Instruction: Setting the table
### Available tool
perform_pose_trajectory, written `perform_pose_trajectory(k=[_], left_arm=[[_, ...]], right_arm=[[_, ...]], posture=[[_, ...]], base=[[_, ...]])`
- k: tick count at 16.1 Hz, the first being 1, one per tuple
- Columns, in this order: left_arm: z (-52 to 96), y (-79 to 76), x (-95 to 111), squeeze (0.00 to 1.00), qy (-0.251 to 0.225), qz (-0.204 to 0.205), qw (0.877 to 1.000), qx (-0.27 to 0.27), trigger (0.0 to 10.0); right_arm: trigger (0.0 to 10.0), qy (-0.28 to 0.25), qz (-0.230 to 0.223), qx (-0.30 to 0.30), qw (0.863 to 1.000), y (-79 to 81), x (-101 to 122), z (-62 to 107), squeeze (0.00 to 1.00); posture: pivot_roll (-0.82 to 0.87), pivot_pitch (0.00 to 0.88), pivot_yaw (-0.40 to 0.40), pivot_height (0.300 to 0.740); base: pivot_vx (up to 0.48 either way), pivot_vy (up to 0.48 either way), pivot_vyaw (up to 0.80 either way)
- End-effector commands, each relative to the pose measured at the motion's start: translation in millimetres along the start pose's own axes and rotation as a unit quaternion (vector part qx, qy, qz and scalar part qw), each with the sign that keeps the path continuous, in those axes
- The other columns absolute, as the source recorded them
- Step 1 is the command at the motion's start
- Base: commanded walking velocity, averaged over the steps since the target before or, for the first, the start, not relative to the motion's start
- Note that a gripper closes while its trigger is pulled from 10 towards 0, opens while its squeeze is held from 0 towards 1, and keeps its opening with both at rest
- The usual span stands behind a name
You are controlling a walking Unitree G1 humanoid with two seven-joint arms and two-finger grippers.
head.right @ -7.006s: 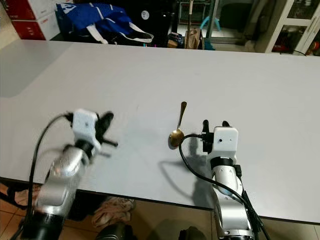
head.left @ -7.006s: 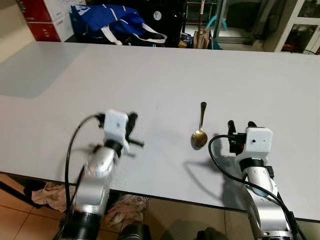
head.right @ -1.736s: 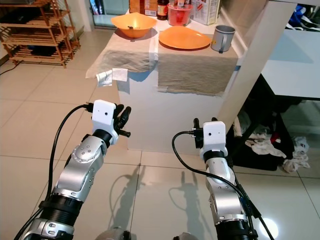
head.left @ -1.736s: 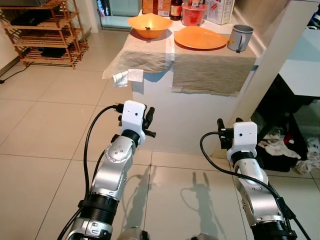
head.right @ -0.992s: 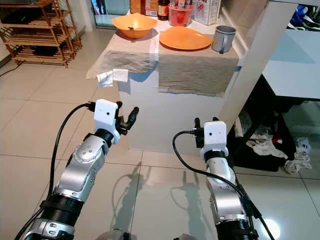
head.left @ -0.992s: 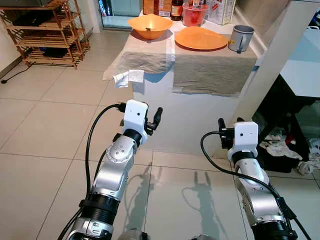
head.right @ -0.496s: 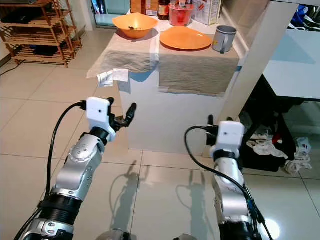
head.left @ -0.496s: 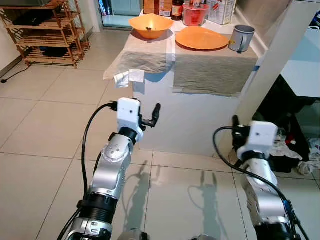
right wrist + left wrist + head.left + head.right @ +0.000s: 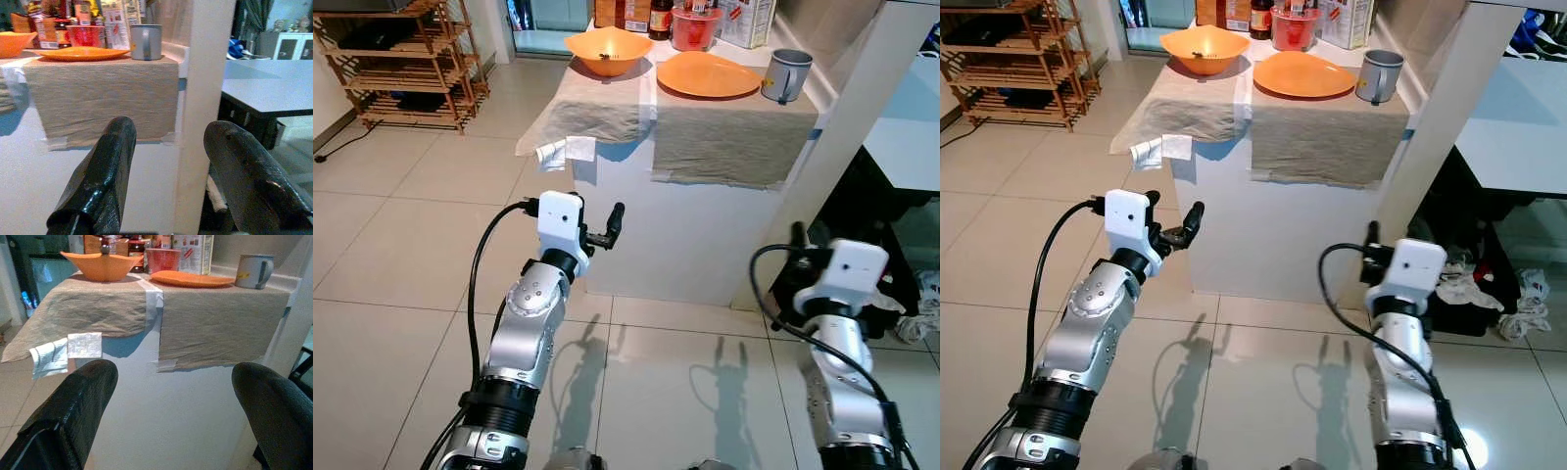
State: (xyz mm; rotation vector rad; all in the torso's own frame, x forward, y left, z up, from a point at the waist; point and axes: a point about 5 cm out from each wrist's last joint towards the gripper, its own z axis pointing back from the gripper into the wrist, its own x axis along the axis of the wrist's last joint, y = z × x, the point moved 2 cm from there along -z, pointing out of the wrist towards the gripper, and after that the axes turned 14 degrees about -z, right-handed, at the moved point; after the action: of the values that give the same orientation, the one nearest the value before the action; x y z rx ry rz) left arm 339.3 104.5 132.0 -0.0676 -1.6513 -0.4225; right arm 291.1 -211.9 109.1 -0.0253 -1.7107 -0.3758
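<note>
both grippers spread, l & r, facing counter w/ orange plate

Bright, even indoor light; sharp head views, arm shadows on the glossy floor, softer wrist views.

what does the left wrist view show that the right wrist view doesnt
Left wrist view alone: the whole orange bowl with a dark bit at its middle, and a folded paper scrap hanging off the cloth's edge.

Right wrist view alone: the grey table past the white pillar.

Both: the orange plate, grey mug, red container, and beige cloth draped over the white counter, framed by each open gripper's black fingers.
</note>
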Motion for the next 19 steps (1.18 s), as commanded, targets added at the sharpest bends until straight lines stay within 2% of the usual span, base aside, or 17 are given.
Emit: perform_pose_trajectory(k=[1, 5, 16, 19], left_arm=[[-2.0, -3.2, 9, 0.0, -0.018, -0.002, 1.0, -0.01, 10.0], [-3.9, -13.0, 19, 0.0, -0.041, -0.015, 0.999, -0.03, 10.0], [-6.3, -16.8, 23, 0.0, -0.047, -0.027, 0.998, -0.041, 10.0], [-4.4, -25.0, 26, 0.0, -0.058, -0.041, 0.995, -0.065, 10.0]], right_arm=[[10.0, -0.013, 0.004, -0.004, 1.0, -3.1, 4, 1.5, 0.0], [10.0, -0.017, 0.021, 0.002, 1.0, 0.1, 6, -1.4, 0.0], [10.0, -0.013, 0.031, 0.005, 0.999, 1.9, 5, -10.3, 0.0], [10.0, -0.013, 0.033, 0.005, 0.999, 2.9, 5, -10.7, 0.0]], posture=[[0.01, 0.0, 0.001, 0.709], [0.01, 0.0, 0.004, 0.709], [0.01, 0.0, 0.009, 0.709], [0.01, 0.0, 0.009, 0.709]], base=[[0.48, 0.0, 0.0], [0.48, 0.0, 0.0], [0.48, 0.0, 0.0], [0.48, 0.0, 0.0]])
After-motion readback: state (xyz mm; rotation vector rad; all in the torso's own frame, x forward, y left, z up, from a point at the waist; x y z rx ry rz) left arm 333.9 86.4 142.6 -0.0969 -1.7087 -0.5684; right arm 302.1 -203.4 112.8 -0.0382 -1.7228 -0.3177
